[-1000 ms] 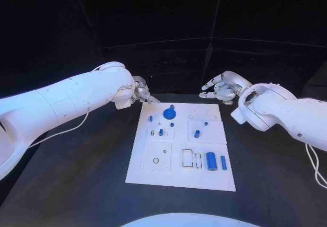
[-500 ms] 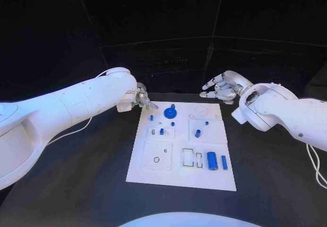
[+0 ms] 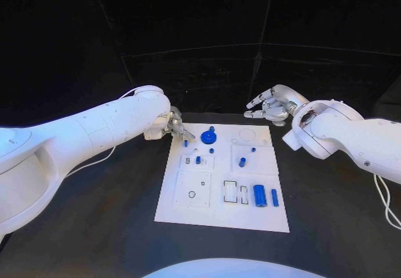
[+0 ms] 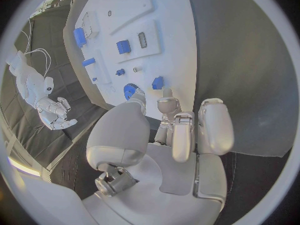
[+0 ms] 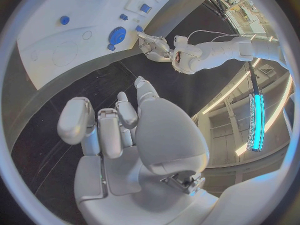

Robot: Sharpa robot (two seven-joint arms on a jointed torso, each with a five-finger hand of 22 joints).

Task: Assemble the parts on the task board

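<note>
Lying just beyond left hand (image 3: 173,125) fingers (image 4: 167,105), small blue part (image 4: 157,82)

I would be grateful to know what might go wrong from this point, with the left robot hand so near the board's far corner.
The left robot hand hovers at the task board corner, its fingertips close to a small blue part; a slightly off approach might knock it over or push it away. The blue gear stands right beside, so spread fingers could bump it. Pressing on the board edge might shift the board.
</note>
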